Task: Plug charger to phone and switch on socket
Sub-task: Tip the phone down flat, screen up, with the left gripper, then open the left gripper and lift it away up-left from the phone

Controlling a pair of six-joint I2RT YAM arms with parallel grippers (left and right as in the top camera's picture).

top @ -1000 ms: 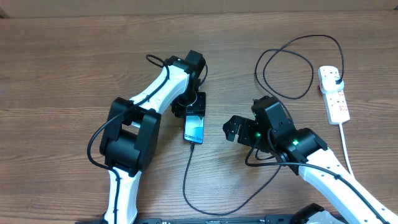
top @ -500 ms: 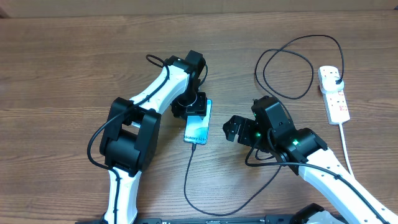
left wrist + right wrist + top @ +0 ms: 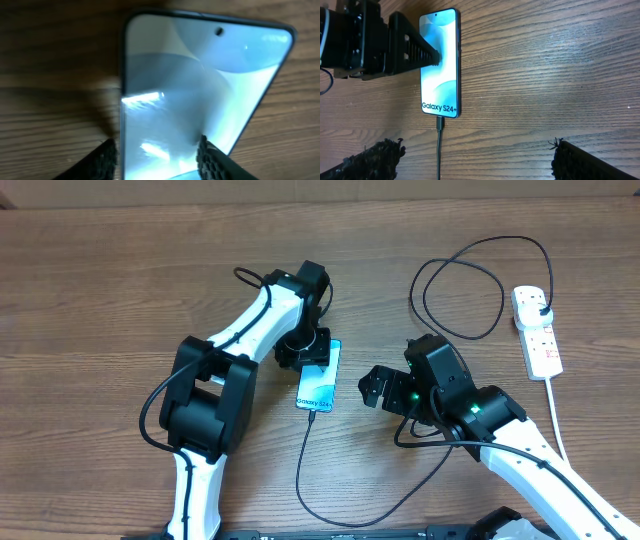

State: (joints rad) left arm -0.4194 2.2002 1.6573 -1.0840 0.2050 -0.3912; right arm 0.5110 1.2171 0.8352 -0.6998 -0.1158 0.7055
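The phone (image 3: 320, 383) lies flat on the wooden table, screen up, with "Galaxy S24+" at its near end (image 3: 439, 65). The charger (image 3: 300, 470), a thin black cable, has its connector (image 3: 439, 123) in the phone's near end. It loops round to a white plug (image 3: 540, 304) in the socket (image 3: 541, 348), a white strip at the right. My left gripper (image 3: 310, 356) hovers over the phone's far half, open. One finger (image 3: 106, 159) is beside the phone's edge and the other (image 3: 210, 159) is over the screen (image 3: 200, 90). My right gripper (image 3: 485, 160) is open, near the phone.
The socket's thick white cord (image 3: 560, 430) runs toward the front edge past my right arm (image 3: 500, 430). The charger's big loop (image 3: 460, 290) lies on the table behind the right arm. The left arm (image 3: 215, 395) stretches in from the front left.
The phone looked narrow and tilted under the left gripper a second ago. It now lies flat and wider, with the left jaws slightly further apart. The right arm has not moved.
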